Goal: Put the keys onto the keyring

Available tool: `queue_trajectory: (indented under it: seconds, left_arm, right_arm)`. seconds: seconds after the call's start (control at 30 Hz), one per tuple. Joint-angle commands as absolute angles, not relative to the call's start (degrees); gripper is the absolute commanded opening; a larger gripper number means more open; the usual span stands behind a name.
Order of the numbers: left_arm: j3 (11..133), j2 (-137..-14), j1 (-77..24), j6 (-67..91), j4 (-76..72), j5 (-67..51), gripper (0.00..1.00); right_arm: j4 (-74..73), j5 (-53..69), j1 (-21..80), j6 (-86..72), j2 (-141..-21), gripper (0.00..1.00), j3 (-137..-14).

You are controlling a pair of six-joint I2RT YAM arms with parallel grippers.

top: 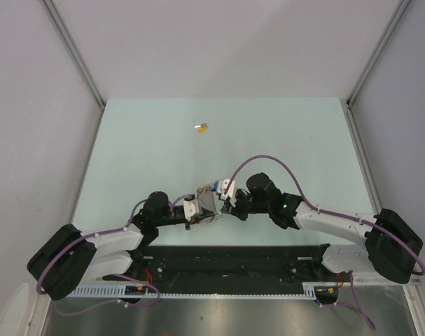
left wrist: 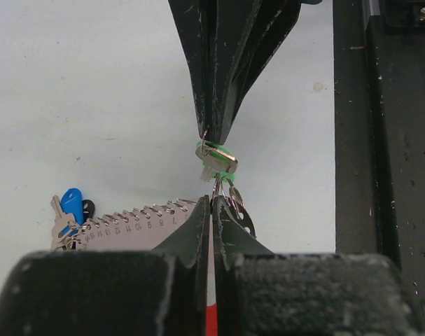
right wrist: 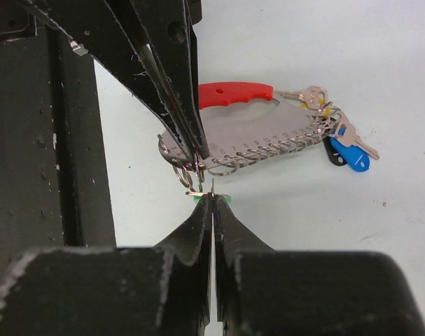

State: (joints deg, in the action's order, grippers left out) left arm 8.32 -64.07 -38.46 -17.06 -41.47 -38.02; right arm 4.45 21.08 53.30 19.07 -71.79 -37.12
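Note:
Both grippers meet over the near middle of the table. My left gripper (left wrist: 212, 199) is shut on the keyring (left wrist: 135, 227), a silver numbered plate with a row of wire rings, a red curved band (right wrist: 237, 94) and a blue-headed key (right wrist: 351, 155). My right gripper (right wrist: 212, 198) is shut on the green-headed key (left wrist: 218, 161). It holds the key right at the loose rings (right wrist: 186, 173) hanging from the plate's end, beside the left fingertips (right wrist: 196, 155). The yellow-headed key (top: 203, 127) lies alone on the table farther back.
The pale green table (top: 128, 154) is walled in by white panels on the left, back and right. A black rail (top: 226, 259) and the arm bases run along the near edge. Purple cables loop over both arms.

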Motion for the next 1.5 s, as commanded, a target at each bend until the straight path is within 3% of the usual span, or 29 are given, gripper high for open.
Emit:
queue_trajectory:
  seconds: [0.0,1.47]
  left_arm:
    - [8.0,-62.8,-38.1,-19.2,-44.4,-39.5,0.02]
    - [13.2,-65.0,-39.0,-23.3,-33.2,-42.4,0.01]
  right_arm:
    - [4.6,22.1,53.7,21.1,-71.3,0.0,-37.4]
    - [-1.4,25.3,54.2,25.4,-76.8,0.0,-41.7]
